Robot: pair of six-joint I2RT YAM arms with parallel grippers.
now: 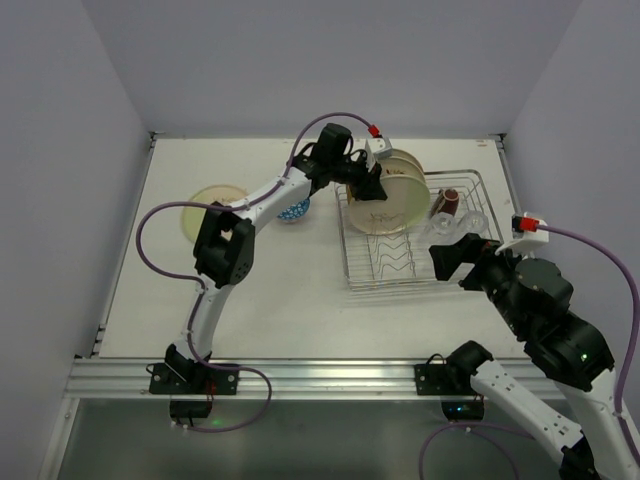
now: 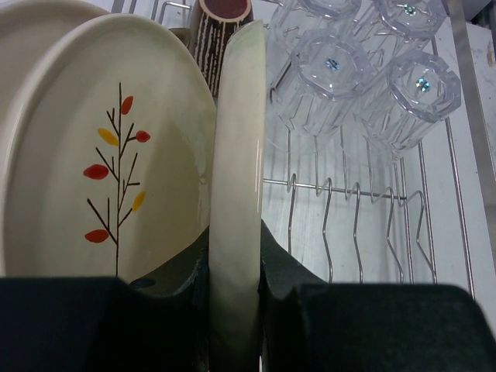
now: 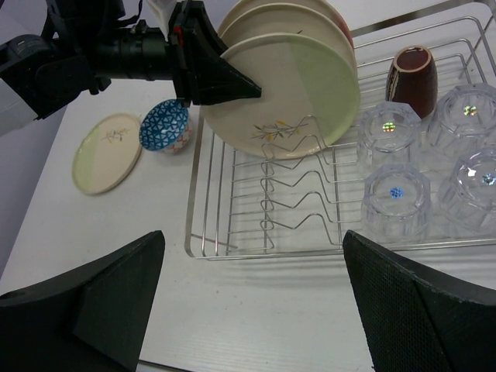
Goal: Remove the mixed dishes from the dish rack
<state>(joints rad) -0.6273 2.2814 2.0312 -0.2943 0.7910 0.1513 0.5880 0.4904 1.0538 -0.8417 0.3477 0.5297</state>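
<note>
I see my left gripper closed on the rim of the front cream-green plate, which stands upright in the dish rack. My right gripper hangs wide open, near the rack's front edge.

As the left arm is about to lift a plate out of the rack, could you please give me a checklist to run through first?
1. Left gripper astride the rim of the gripped plate, a finger on each face: ok.
2. Gap to the next plate: cannot tell.
3. Mug and tumblers apart from the gripped plate: ok.
4. Right gripper open, holding nothing: ok.
5. Bare table beside the unloaded plate and bowl: ok.
</note>
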